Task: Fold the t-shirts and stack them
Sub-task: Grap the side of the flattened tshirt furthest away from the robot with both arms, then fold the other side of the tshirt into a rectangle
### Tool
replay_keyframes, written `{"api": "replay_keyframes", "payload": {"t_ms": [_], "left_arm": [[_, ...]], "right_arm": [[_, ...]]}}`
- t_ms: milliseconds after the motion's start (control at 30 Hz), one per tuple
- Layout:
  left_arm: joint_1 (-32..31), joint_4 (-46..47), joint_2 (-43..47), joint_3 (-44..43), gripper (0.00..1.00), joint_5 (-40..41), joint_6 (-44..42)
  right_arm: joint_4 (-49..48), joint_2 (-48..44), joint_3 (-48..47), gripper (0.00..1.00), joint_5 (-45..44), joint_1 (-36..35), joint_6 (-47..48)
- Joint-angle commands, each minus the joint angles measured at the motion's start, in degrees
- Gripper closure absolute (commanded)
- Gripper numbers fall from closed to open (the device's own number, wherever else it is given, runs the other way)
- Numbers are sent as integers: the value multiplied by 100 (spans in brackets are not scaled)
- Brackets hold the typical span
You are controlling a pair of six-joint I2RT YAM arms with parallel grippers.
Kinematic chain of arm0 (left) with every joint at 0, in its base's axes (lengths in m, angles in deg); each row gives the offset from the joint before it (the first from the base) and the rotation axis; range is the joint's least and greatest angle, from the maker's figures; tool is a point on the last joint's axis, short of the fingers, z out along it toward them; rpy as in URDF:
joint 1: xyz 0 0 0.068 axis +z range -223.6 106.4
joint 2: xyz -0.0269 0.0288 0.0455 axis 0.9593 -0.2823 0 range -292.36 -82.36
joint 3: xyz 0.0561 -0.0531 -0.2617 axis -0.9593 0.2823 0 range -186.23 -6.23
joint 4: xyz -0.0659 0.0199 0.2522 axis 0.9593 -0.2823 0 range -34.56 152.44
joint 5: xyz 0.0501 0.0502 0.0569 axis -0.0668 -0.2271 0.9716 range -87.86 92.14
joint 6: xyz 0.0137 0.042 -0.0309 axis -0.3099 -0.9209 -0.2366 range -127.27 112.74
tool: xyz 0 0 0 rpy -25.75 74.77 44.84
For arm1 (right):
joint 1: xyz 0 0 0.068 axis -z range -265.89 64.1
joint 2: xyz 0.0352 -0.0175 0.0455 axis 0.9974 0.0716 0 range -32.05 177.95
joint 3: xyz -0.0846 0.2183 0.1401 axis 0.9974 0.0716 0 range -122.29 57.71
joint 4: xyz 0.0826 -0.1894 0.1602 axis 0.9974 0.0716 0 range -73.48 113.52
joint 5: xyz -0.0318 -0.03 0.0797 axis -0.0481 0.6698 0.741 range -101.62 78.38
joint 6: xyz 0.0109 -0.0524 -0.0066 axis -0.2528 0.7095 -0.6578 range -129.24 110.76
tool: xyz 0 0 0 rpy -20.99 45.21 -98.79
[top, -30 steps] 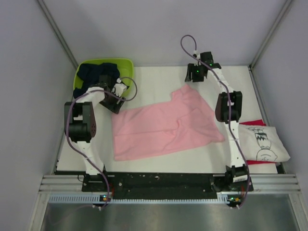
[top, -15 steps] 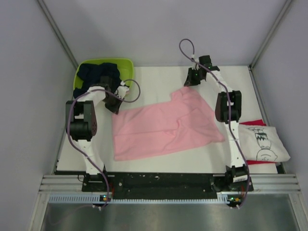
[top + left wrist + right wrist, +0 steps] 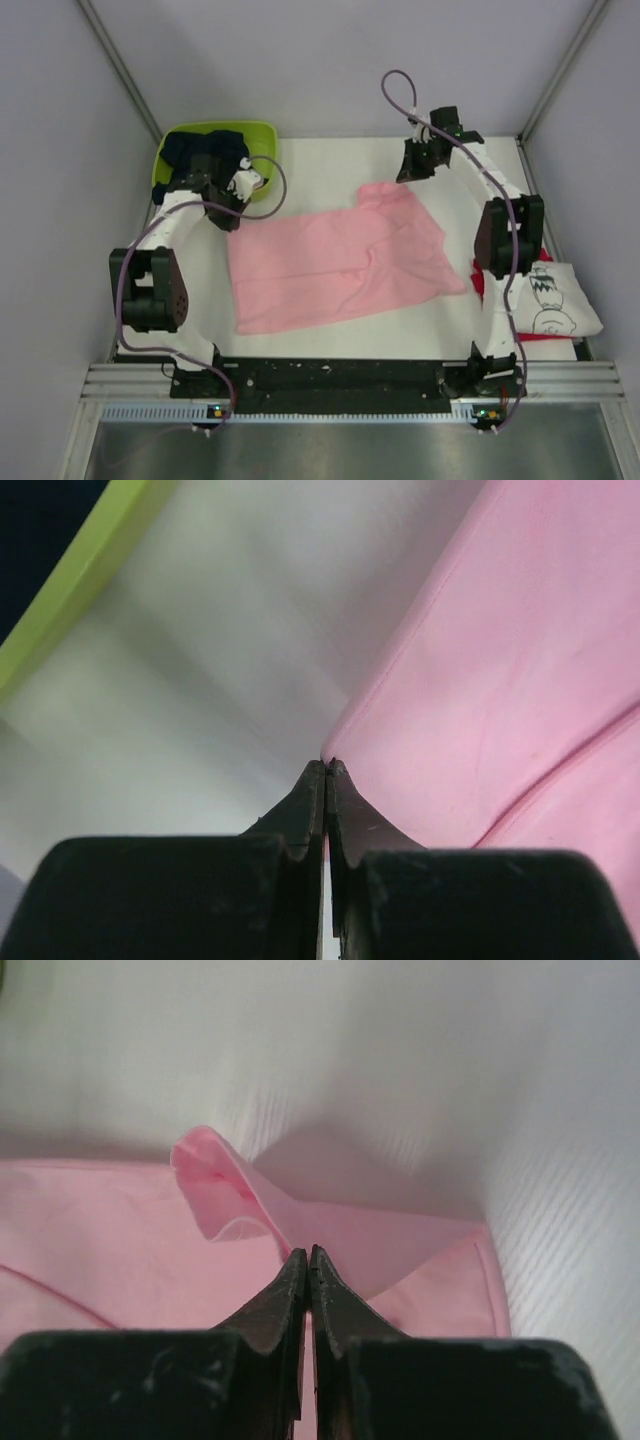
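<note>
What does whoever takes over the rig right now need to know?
Left gripper: fingers shut on the pink t-shirt at its far-left corner.
Right gripper: fingers shut on its far-right edge, cloth tented up.
Pink t-shirt lies mid-table, partly folded. Navy t-shirt sits in the green basket.
Done, apparently: white t-shirt lies on the red t-shirt at the right edge.
Left: fold pink, then navy, stack both.

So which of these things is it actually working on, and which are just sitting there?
Part of the job:
- pink t-shirt, partly folded mid-table
- navy t-shirt, in the basket
- white t-shirt with a line drawing, at the right edge
- red t-shirt, under the white one

Just lying about:
- lime-green basket
- table
</note>
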Motion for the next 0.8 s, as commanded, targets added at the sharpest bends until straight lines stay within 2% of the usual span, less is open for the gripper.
{"api": "replay_keyframes", "payload": {"t_ms": [0,267,367,567,767], "left_arm": [[18,-138,752,339,100,-238,-112],[9,-771,1702,1279,100,-650,-797],[-8,-1140,1887,1586,100,-765,-1087],[-8,-1071,1791,2325,100,-608,-1387],[-8,-807,1440,2265,100,-431,-1325]], "right_arm": [[-30,-1671,1046,100,-300,-65,150],[-22,-4132,3762,100,-1371,-39,-263],[5,-4792,4580,100,-1513,22,-421],[-249,-4909,5855,100,-1338,57,-738],[-285,-4838,6190,100,-1882,66,-817]]}}
